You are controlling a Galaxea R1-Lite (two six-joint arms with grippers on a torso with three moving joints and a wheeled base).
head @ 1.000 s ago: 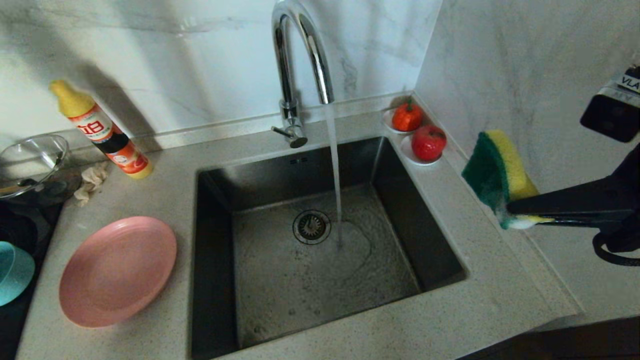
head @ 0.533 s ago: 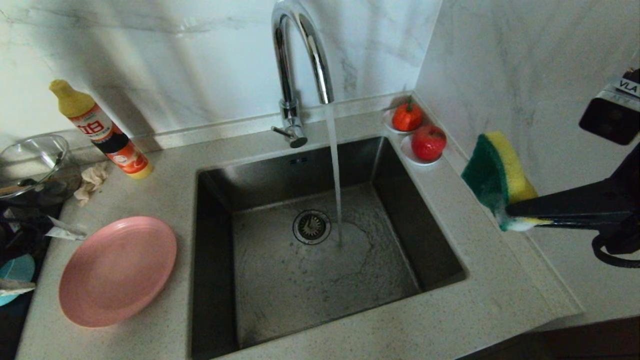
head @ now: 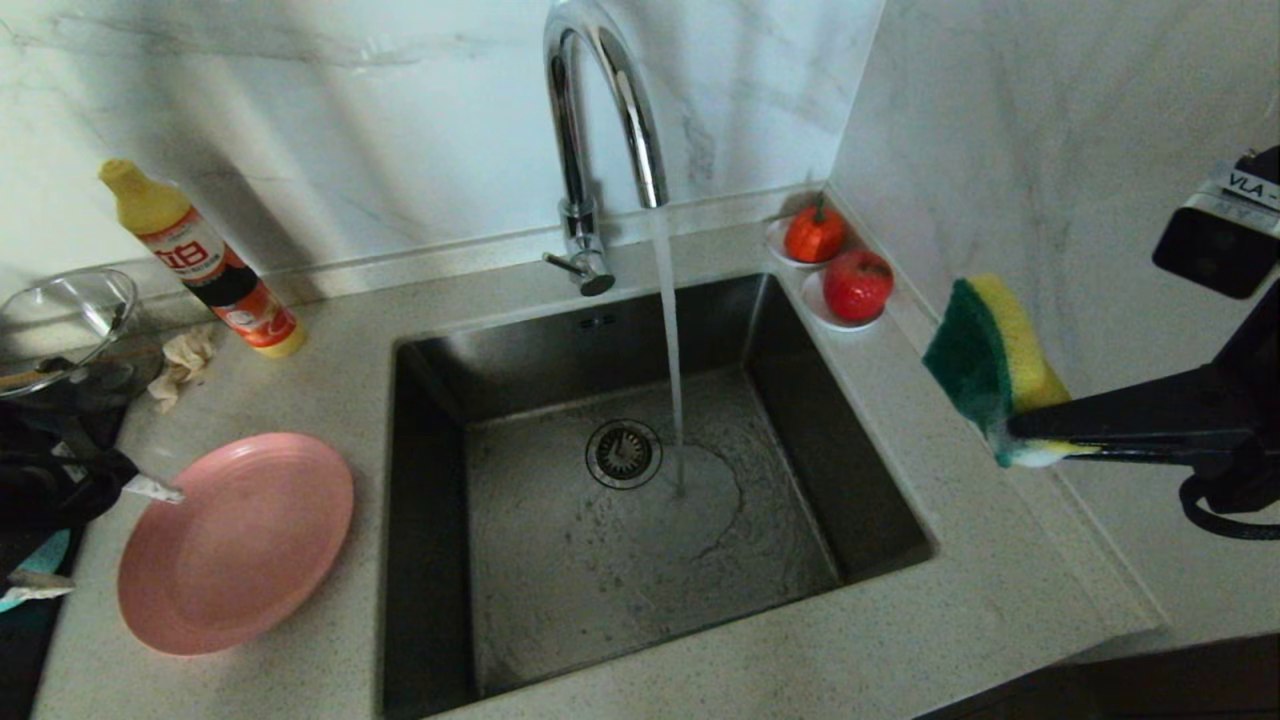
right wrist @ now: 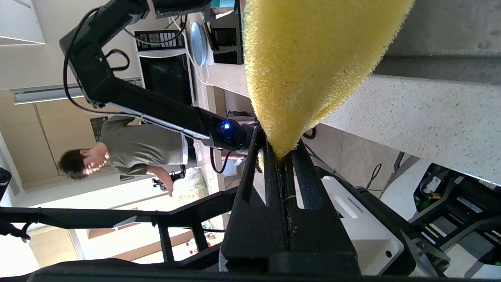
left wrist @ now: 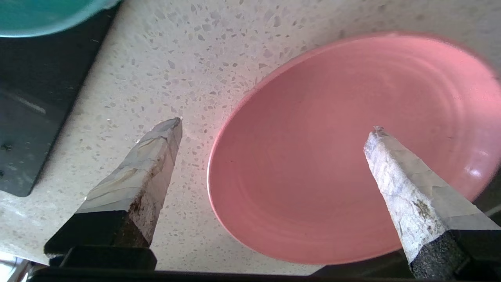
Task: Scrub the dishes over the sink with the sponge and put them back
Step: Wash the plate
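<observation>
Your left gripper (left wrist: 274,125) gapes wide over the pink plate (left wrist: 344,156), lower left, ready to grasp; your right gripper (head: 1035,435) pinches the sponge (head: 985,365) for scrubbing.

A white tag (head: 1250,186) on the right arm's camera reads "VLA"; the orange bottle's label (head: 190,255) print is unreadable.

Pink plate (head: 235,543) at 8 o'clock on a speckled beige tabletop (head: 900,640); dark grey sink (head: 620,560); sponge (head: 985,365) yellow and green at 3 o'clock; teal bowl (left wrist: 47,15); orange-labelled, yellow-capped bottle (head: 200,260).
</observation>
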